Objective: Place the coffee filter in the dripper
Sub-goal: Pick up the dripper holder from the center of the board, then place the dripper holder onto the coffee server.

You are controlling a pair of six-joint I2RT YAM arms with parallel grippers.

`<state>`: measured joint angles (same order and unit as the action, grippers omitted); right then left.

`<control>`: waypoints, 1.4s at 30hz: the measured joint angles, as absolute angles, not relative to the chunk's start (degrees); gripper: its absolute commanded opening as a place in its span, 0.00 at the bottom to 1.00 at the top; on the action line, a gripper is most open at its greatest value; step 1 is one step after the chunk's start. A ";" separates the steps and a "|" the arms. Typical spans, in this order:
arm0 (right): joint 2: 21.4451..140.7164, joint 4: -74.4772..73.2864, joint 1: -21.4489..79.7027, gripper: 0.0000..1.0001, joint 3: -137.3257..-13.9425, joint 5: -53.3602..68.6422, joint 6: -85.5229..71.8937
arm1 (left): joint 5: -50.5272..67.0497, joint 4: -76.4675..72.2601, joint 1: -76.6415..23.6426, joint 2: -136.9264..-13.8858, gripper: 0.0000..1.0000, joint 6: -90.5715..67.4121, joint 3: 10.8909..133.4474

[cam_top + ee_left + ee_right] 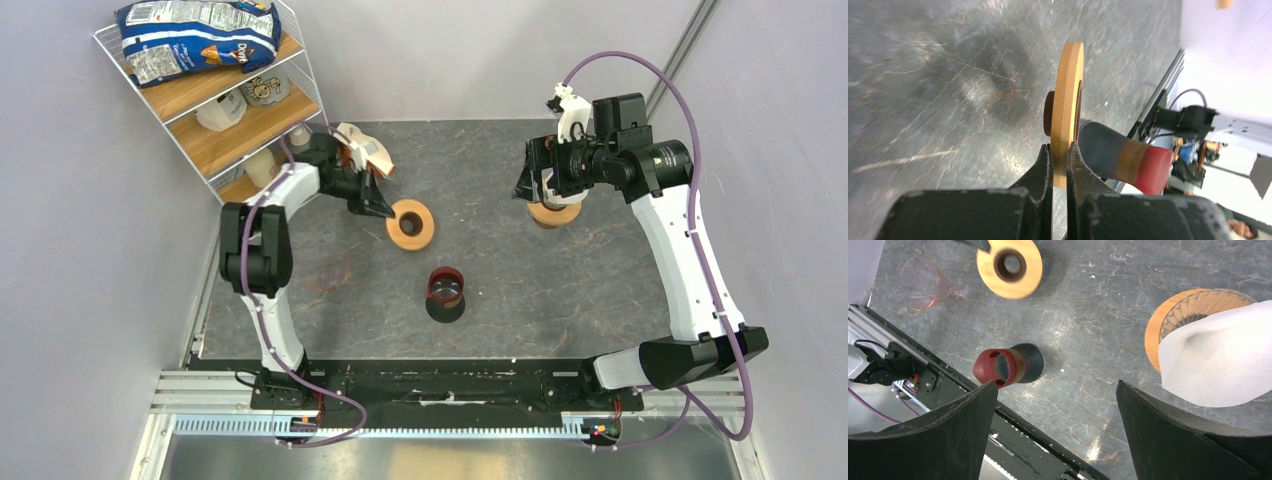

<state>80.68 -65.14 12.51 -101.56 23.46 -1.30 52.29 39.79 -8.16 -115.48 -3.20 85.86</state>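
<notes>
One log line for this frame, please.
left gripper: shut on wooden ring | right gripper: open near dripper | coffee filter: resting on dripper

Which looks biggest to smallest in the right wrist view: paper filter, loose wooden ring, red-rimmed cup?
1. coffee filter, clearly largest.
2. wooden ring and red-rimmed cup look about alike, so I won't rank them.

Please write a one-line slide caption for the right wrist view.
Open right gripper above the table; the coffee filter lies over the dripper, with a wooden ring and a red-rimmed cup nearby.
</notes>
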 measured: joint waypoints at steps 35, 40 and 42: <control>78.32 -60.88 14.06 0.94 -86.39 41.69 -4.10 | 73.56 28.40 -18.24 -94.70 0.02 -22.20 62.54; 78.30 -60.90 14.04 0.94 -86.39 41.52 -4.08 | 73.60 28.01 -18.83 -96.09 0.02 -22.33 62.57; 78.30 -60.90 14.04 0.94 -86.39 41.47 -4.05 | 73.60 27.86 -19.16 -96.44 0.02 -22.31 62.57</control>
